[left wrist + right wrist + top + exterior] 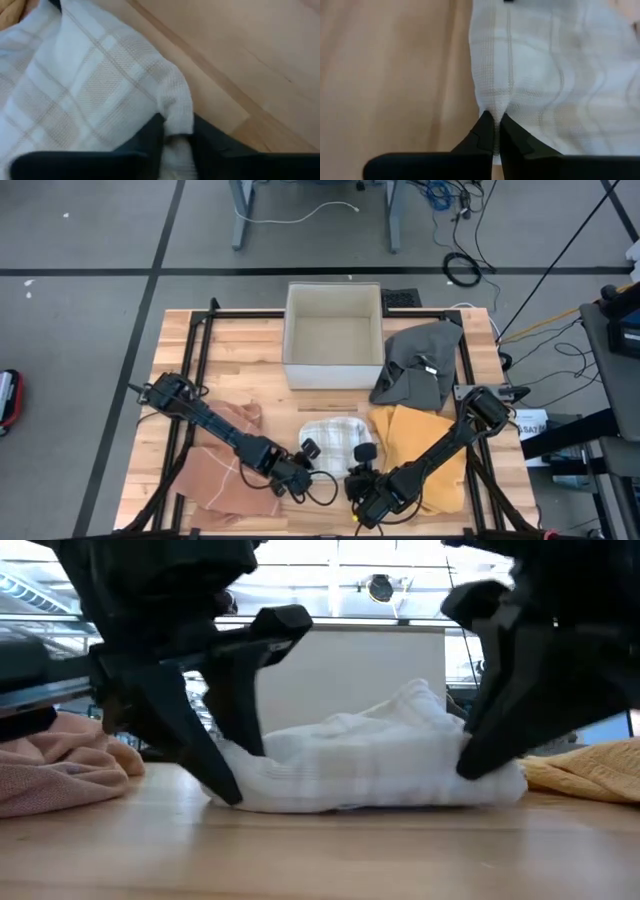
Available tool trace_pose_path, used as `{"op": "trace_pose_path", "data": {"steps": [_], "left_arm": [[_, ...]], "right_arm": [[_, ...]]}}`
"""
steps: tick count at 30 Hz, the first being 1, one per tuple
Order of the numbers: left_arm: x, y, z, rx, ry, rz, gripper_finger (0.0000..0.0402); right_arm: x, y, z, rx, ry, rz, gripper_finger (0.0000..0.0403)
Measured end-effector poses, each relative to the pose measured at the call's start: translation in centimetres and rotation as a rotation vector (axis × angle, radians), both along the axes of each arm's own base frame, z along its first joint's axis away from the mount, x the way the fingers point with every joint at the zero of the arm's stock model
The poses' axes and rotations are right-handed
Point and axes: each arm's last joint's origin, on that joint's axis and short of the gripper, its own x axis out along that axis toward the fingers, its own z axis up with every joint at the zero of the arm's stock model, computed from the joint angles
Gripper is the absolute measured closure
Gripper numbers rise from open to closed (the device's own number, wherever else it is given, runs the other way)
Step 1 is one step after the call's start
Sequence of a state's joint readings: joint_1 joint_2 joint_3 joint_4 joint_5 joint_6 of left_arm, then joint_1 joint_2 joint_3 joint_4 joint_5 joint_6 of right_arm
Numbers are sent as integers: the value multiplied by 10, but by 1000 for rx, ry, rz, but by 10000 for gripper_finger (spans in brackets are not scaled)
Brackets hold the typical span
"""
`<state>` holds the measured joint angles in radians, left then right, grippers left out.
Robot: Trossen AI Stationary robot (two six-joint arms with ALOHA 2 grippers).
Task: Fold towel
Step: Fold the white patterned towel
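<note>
Both hands, left (176,145) and right (495,131), pinch the near corners of the white towel (330,440), its long axis lying left-right.

The wooden tabletop (260,350) carried a white box (334,335) at upper centre, a grey cloth (420,365) right of it, a white checked towel (330,438) at lower centre, a mustard cloth (425,450) lower right and a pink cloth (225,465) lower left.
</note>
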<state>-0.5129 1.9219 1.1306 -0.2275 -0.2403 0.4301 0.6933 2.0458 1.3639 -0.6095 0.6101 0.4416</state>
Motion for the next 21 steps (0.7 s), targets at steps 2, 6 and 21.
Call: {"op": "trace_pose_path", "data": {"steps": [2, 6, 21], "left_arm": [[-3, 0, 3, 21, 5, -7, 368], [-11, -1, 13, 71, 4, -10, 389], [-28, 3, 90, 86, -283, 63, 390]], "right_arm": [[3, 3, 10, 18, -15, 14, 402], [10, 9, 34, 52, -64, 45, 402], [-4, -11, 91, -109, 173, 98, 403]]}}
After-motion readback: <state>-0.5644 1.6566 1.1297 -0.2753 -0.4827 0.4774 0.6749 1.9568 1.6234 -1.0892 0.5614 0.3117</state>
